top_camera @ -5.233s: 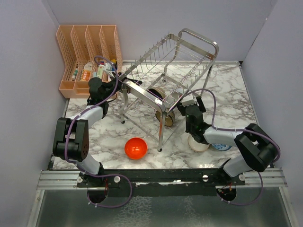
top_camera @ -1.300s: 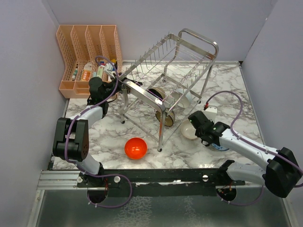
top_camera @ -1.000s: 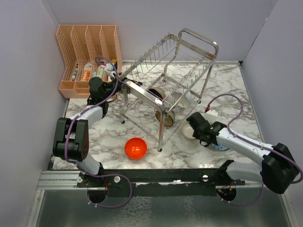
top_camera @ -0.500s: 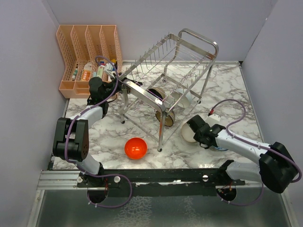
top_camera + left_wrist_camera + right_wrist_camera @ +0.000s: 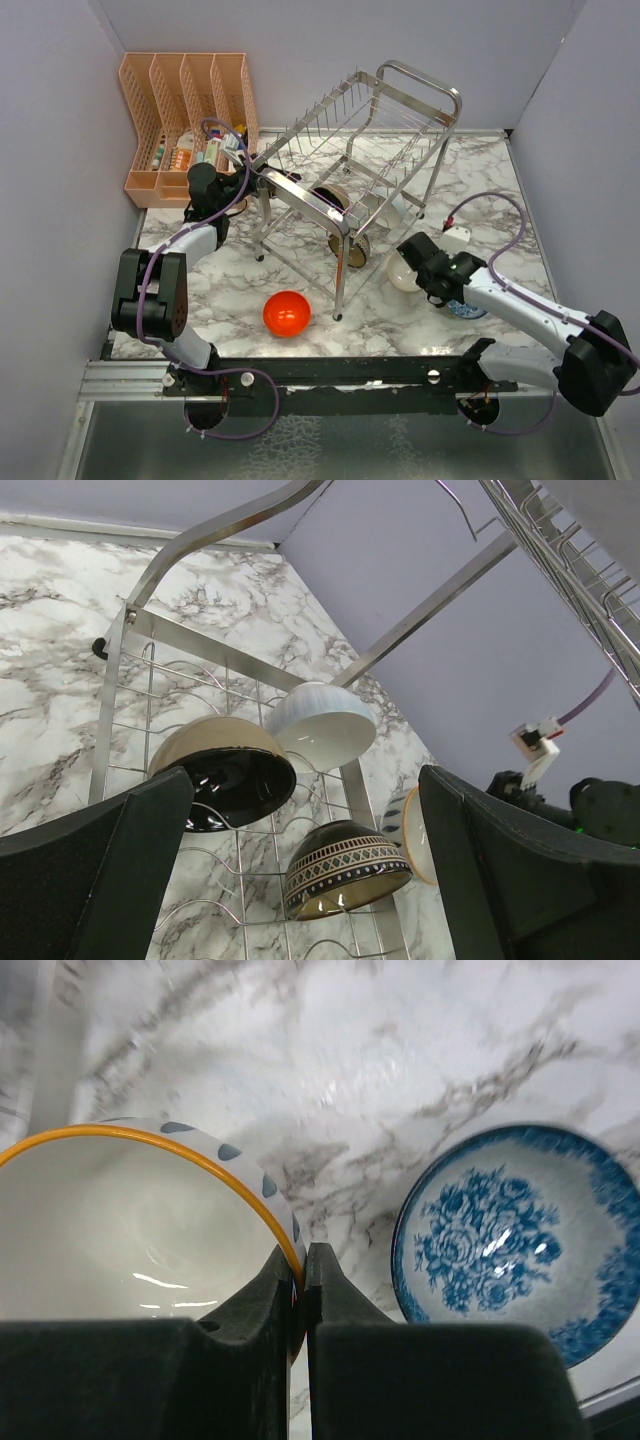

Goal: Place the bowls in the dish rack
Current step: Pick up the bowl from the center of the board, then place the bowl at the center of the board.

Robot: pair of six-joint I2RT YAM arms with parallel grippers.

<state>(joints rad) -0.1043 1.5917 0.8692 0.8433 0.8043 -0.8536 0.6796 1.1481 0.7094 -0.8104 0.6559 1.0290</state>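
Note:
My right gripper (image 5: 303, 1260) is shut on the rim of a white bowl (image 5: 130, 1230) with an orange edge and blue spots; from above this bowl (image 5: 403, 272) sits just right of the dish rack (image 5: 350, 150). A white bowl with blue flowers (image 5: 510, 1230) lies on the marble beside it. A red-orange bowl (image 5: 286, 313) rests in front of the rack. On the rack's lower wires sit a dark bowl with a beige outside (image 5: 225, 775), a white bowl (image 5: 320, 725) and a dark patterned bowl (image 5: 345, 870). My left gripper (image 5: 303, 780) stands wide open at the rack's left end, holding nothing.
A peach slotted organiser (image 5: 185, 110) with small items stands at the back left. Grey walls close in both sides. The rack's steel legs (image 5: 340, 270) stand between the red-orange bowl and the right arm (image 5: 520, 305).
My right gripper's jaws have closed onto the spotted bowl's rim, and the bowl has shifted slightly with it. The left arm and the rack have not moved.

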